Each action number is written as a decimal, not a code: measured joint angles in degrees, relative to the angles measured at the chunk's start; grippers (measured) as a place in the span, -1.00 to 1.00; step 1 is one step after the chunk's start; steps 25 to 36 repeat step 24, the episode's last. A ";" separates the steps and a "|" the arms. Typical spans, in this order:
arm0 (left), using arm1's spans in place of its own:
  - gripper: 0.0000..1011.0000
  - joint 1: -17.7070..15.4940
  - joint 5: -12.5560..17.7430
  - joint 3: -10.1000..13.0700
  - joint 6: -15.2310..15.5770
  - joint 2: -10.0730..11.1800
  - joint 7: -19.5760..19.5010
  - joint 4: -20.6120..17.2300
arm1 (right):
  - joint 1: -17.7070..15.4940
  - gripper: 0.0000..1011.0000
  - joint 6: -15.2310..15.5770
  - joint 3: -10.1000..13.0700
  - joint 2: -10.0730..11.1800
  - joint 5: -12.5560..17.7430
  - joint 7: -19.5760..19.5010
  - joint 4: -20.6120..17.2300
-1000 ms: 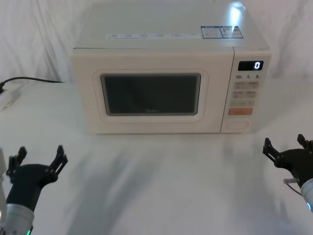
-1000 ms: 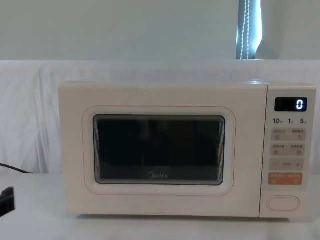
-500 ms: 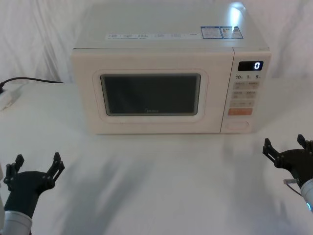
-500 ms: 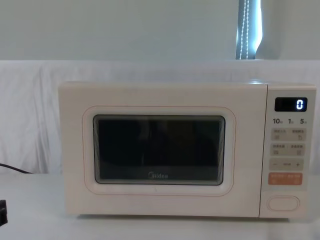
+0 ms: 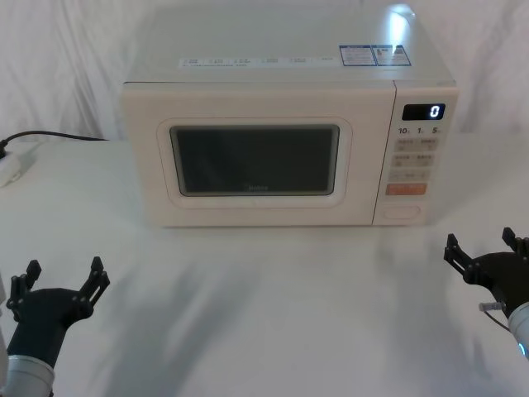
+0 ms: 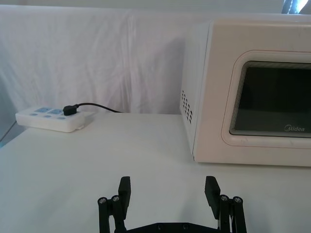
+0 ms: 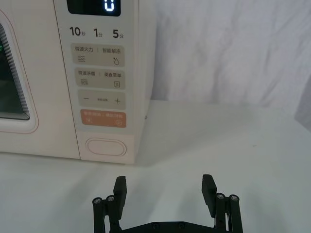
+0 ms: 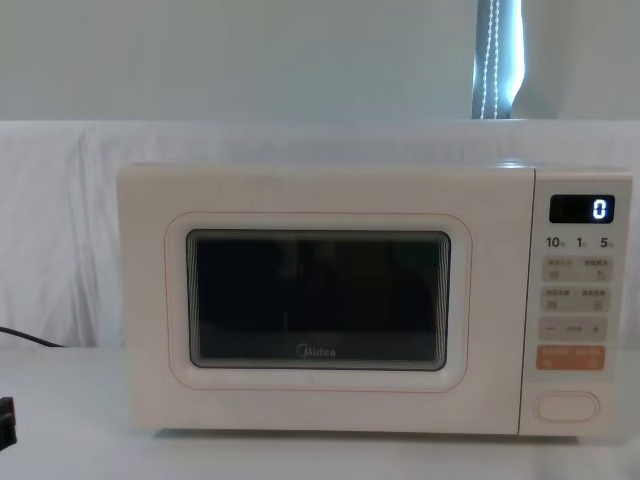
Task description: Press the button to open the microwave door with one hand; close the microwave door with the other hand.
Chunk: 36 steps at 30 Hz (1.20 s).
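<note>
Left gripper [image 5: 59, 279] low over the white table [image 5: 273, 306] at the near left, fingers spread wide with nothing between them, pointing toward the microwave and well short of it. Right gripper [image 5: 488, 250] likewise low at the near right, fingers spread and empty, aimed past the control panel's end, apart from it. Microwave door [image 5: 256, 157] shut flush with the cream body, dark window facing forward, "Midea" logo under the glass. Button [image 7: 106, 147] at the bottom of the control panel, just below the orange key [image 7: 103, 118], untouched. Display [image 5: 423, 111] reading 0. Beyond the left side of the oven, a white power strip [image 6: 52, 119] with a black plug and cable [image 6: 95, 106] lying on the table.
</note>
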 joint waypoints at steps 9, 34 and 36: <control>0.98 -0.01 0.00 0.06 0.04 0.06 0.02 -0.07 | 0.00 0.98 0.00 0.00 0.00 0.00 0.00 0.00; 0.98 0.00 0.00 0.06 0.08 0.06 0.04 -0.09 | 0.00 0.98 0.00 0.00 0.00 0.00 0.00 0.00; 0.98 0.00 0.00 0.06 0.08 0.06 0.04 -0.09 | 0.00 0.98 0.00 0.00 0.00 0.00 0.00 0.00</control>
